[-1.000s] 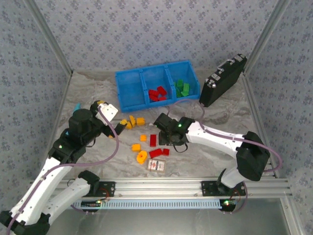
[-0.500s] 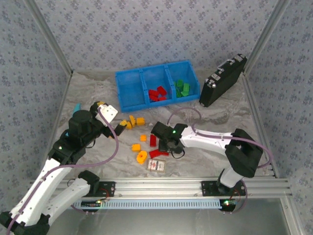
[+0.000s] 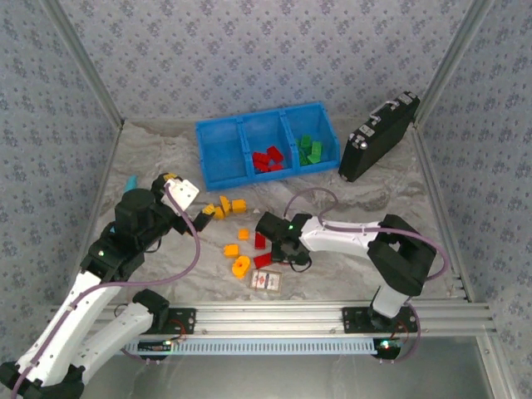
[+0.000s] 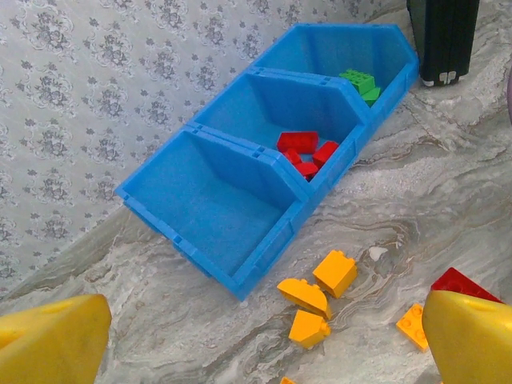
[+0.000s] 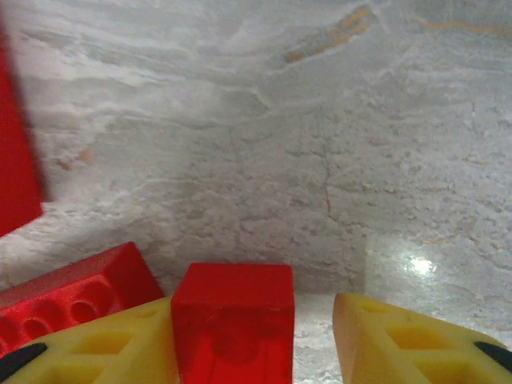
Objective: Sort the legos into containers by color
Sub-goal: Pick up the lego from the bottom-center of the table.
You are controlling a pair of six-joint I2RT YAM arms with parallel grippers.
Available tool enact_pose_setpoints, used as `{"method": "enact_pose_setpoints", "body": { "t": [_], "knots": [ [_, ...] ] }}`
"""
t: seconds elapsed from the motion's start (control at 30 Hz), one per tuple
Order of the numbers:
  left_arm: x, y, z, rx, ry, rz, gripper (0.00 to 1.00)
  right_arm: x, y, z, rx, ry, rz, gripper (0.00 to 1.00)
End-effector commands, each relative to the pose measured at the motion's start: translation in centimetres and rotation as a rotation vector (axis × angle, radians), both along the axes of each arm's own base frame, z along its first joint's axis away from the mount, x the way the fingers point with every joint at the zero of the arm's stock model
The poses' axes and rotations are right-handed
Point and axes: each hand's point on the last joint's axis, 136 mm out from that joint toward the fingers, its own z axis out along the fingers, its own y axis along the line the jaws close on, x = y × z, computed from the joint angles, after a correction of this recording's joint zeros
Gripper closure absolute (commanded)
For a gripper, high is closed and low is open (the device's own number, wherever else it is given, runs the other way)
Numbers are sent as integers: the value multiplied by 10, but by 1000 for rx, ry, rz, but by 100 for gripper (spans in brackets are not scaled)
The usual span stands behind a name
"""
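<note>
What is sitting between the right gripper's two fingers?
A small red brick sits between the right gripper's fingers, beside the one on the picture's left, bare table before the other. The right wrist view shows it.

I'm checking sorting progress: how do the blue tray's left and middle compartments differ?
The left compartment is empty; the middle compartment holds red bricks. The left one sits at the end of the tray; the middle one has a neighbour on each side. Both are blue, open-topped and alike in shape.
</note>
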Motion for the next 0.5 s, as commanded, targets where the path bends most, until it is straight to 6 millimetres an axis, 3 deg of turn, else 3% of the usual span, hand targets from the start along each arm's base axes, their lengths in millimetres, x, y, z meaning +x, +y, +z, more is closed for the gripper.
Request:
{"method": "enact_pose_setpoints", "body": {
  "t": [0.0,0.3,0.47],
  "knots": [
    [1,-1,5,-10,-20,2,0,-6,-12,-10,-50,18,-20,51],
    [4,-2,2,4,-7,5,0,0,-25,-13,-74,21,-25,66],
    [7,-2,3,13,-13,10,0,15,-28,2,-71,7,0,71]
  ]
}}
